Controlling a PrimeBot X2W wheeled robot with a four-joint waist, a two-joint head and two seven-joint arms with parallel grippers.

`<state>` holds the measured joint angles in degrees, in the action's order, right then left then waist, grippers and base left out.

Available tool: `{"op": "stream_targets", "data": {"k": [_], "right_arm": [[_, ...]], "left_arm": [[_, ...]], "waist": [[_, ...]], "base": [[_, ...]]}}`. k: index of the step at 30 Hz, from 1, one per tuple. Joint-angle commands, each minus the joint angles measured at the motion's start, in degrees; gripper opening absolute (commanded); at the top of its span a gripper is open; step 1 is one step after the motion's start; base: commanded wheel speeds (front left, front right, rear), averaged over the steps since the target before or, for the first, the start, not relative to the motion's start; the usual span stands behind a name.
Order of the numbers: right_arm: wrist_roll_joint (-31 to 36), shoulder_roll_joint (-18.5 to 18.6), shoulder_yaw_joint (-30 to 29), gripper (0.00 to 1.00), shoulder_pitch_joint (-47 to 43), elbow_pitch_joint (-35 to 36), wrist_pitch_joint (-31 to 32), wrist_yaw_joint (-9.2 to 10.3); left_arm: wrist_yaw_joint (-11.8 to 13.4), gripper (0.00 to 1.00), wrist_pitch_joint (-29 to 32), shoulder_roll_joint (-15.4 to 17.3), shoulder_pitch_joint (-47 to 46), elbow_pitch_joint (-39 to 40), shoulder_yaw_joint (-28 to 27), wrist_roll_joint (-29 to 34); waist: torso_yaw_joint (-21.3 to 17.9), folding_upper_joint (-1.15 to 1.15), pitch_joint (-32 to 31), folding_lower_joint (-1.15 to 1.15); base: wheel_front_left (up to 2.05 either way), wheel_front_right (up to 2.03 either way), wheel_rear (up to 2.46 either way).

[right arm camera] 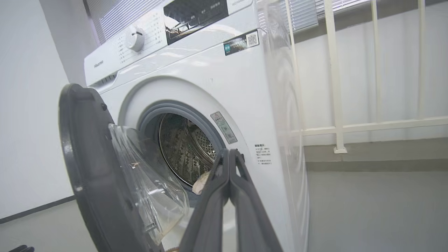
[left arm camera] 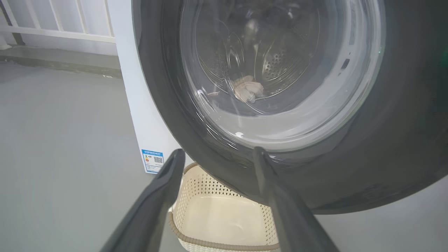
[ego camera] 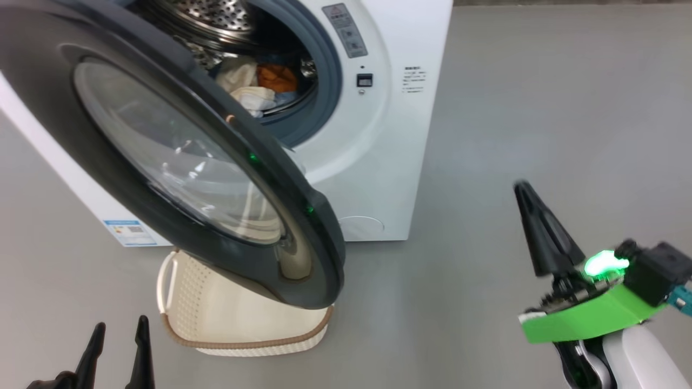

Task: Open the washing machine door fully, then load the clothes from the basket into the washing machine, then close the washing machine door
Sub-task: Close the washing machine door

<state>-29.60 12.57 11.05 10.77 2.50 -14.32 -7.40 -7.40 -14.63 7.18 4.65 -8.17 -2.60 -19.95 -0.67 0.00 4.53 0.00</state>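
- Black-rimmed round glass door hangs ajar over the empty cream perforated basket; cream and orange clothes lie in the steel drum.
- Right end effector is closed and empty, likely for pushing the door shut; left end effector is open.

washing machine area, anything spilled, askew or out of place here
Nothing stands out. The clothes lie inside the drum of the washing machine, and the basket stands upright and empty beneath the open washing machine door.
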Motion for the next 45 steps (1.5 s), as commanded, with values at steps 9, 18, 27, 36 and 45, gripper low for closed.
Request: {"op": "stream_targets", "data": {"k": [9,18,27,36,45], "right_arm": [[-0.48,-0.69,10.40,0.00,5.71,12.63,-0.68,-0.09],[-2.30,-0.90,21.01,0.00,5.93,13.50,-0.68,-0.09],[-4.49,-1.12,31.92,0.00,5.83,4.44,-0.68,-0.09],[-6.72,-1.19,34.09,0.00,7.27,-5.01,-0.68,-0.09],[-6.27,-1.45,32.82,0.00,9.14,-13.05,-0.68,-0.09]], "left_arm": [[-0.09,1.00,-0.37,-0.79,-0.23,3.05,-1.91,0.67],[-0.09,1.00,-0.37,-1.60,0.67,3.86,-1.56,0.65],[-0.09,1.00,-0.37,-2.37,-0.90,3.54,-0.92,0.38],[-0.09,1.00,-0.37,-3.14,-3.04,3.17,-0.50,0.07],[-0.09,1.00,-0.37,-3.58,-4.40,2.87,-0.24,-0.16]], "waist": [[3.80,0.00,-1.59,0.00],[5.47,0.00,-1.15,0.00],[6.92,0.00,1.24,0.00],[8.21,0.00,4.42,0.00],[8.94,0.00,6.02,0.00]], "base": [[0.00,0.00,0.00],[0.00,0.00,0.00],[0.00,0.00,0.00],[0.00,0.00,0.00],[0.00,0.00,0.00]]}}
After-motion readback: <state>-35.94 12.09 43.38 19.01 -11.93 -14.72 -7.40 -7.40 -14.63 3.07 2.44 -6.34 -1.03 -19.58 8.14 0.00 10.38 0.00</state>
